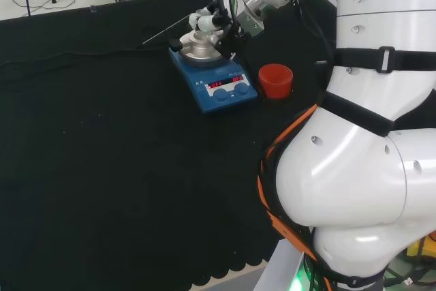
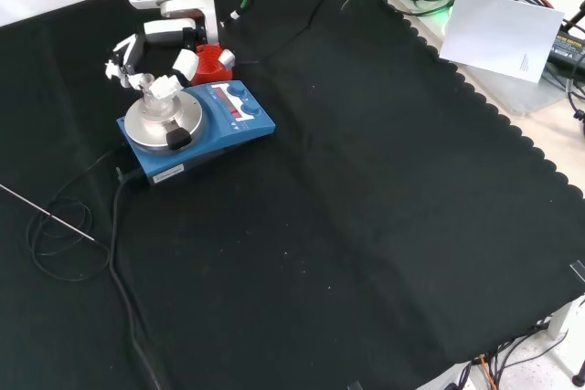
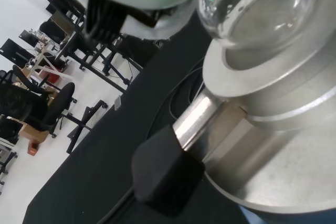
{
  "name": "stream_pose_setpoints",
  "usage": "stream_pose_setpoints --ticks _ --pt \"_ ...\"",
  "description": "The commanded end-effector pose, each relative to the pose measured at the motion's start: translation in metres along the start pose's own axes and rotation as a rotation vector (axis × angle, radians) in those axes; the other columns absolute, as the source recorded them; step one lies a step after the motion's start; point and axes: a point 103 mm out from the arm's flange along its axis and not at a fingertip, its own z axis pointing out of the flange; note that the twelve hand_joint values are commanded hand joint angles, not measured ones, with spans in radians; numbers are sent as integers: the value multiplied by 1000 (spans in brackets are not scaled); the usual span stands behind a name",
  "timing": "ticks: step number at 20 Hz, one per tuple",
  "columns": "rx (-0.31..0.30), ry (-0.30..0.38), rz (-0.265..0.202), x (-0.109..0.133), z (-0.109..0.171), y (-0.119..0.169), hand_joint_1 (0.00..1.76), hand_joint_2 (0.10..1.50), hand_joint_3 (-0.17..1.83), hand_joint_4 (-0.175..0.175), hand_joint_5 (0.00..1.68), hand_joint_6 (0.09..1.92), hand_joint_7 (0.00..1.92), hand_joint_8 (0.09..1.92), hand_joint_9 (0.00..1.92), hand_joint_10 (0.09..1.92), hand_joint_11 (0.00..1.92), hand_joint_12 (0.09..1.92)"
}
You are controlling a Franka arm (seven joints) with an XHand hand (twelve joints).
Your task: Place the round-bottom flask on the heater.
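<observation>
The blue heater (image 1: pixel 225 90) (image 2: pixel 239 112) stands at the far side of the cloth and carries a round metal block (image 1: pixel 199 50) (image 2: pixel 157 121) (image 3: pixel 283 103) with a black-tipped side handle (image 3: pixel 165 174). The clear round-bottom flask (image 3: pixel 262 9) sits with its bulb in the block's bowl. My hand (image 1: pixel 208 24) (image 2: pixel 151 54) hovers right over the block, its fingers curled round the top of the flask. In the head and front views the glass is hard to make out between the fingers.
A red ribbed ring stand (image 1: pixel 275 80) (image 2: pixel 216 63) sits beside the heater, close to my hand. The heater's cable (image 2: pixel 110 226) and a thin rod (image 2: pixel 46 212) lie on the cloth to the heater's left in the front view.
</observation>
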Motion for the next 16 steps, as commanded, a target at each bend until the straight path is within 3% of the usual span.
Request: stream_pose_setpoints --ticks 1,13,16 --pt "1 -4 6 -2 0 -1 1153 598 888 -51 1159 986 458 667 706 638 322 1332" --pt "12 -4 16 -9 -1 -4 1150 628 838 -50 1147 976 455 665 708 635 323 1331" --pt "14 -7 18 -8 0 -5 1127 756 606 -7 1107 933 431 670 690 642 300 1338"
